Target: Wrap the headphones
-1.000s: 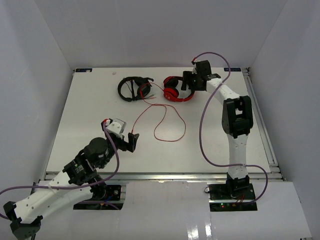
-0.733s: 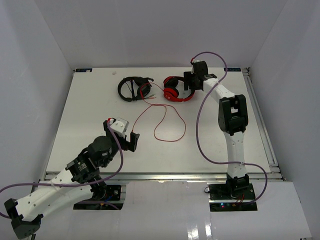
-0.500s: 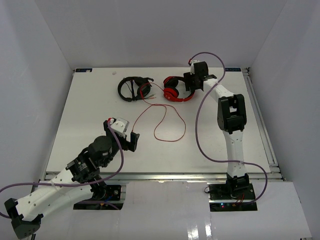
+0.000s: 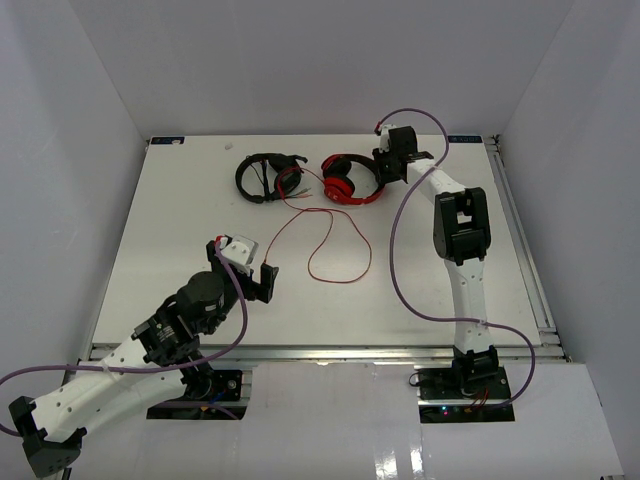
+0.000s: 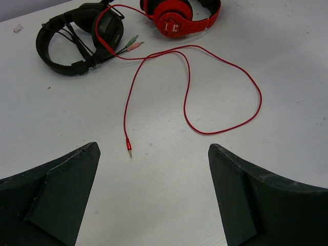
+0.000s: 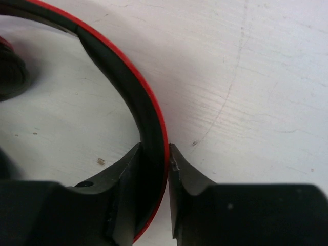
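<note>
The red headphones (image 4: pixel 345 183) lie at the back of the table, with my right gripper (image 4: pixel 386 170) shut on the right side of their headband. Close up, the red-and-black headband (image 6: pixel 151 123) is pinched between both jaws of that gripper (image 6: pixel 155 149). A thin red cable (image 4: pixel 340 245) runs forward from the headphones (image 5: pixel 177 18) in a loose loop (image 5: pixel 225 115). It ends in a plug (image 5: pixel 128 147) on the table. My left gripper (image 4: pixel 263 283) is open just short of that plug, its fingers (image 5: pixel 154 149) wide apart with nothing between them.
Black headphones (image 4: pixel 262 177) lie just left of the red pair, with their pink and green plugs (image 5: pixel 130 45) near the red cable. White walls enclose the table at the back and sides.
My right gripper has closed on the red headband, and the headphones have shifted slightly to the left. The left arm moved slightly at first, then stayed still with its jaws open.
</note>
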### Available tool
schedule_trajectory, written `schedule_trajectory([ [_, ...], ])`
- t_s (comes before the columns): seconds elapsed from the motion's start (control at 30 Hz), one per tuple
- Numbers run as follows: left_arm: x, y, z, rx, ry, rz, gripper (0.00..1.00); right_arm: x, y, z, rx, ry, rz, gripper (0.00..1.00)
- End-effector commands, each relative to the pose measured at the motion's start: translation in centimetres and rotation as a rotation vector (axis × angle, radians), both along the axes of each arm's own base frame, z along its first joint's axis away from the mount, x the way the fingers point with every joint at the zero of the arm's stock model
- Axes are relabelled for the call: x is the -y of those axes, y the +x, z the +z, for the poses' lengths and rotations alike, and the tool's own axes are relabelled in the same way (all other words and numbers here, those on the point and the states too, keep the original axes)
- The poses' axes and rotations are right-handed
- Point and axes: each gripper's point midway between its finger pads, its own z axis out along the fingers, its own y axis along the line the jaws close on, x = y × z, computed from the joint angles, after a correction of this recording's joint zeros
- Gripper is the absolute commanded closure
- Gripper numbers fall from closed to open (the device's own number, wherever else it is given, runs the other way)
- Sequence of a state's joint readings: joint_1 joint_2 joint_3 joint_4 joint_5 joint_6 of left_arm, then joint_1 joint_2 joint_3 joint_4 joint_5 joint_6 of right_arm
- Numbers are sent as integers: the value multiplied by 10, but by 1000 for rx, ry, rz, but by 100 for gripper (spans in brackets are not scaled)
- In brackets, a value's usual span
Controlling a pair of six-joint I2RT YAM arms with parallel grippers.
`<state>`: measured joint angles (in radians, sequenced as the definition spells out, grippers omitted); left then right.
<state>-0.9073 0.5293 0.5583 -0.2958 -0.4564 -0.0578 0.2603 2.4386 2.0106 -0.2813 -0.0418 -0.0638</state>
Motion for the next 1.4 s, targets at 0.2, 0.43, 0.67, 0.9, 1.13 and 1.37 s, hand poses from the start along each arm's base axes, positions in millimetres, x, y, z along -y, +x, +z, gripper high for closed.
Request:
schedule_trajectory([
  [0.2, 1, -2, 4, 5, -1, -13, 2, -7, -2, 39, 27, 109, 7, 92],
  [0.43, 8, -6, 11, 37, -57, -57, 2, -5, -92, 132, 113, 257, 60, 92],
  [0.67, 34, -27, 20, 78, -91, -265, 2, 2, -206, 180, 217, 257, 291, 92],
  [0.9, 75, -67, 43, 110, -209, -579, 2, 16, -291, 248, 394, 188, 469, 92],
  [1.13, 106, -93, 46, 53, -280, -784, 2, 44, -314, 295, 480, 195, 398, 92],
  [1.37, 102, -97, 49, 97, -272, -786, 2, 61, -322, 307, 489, 232, 356, 92],
])
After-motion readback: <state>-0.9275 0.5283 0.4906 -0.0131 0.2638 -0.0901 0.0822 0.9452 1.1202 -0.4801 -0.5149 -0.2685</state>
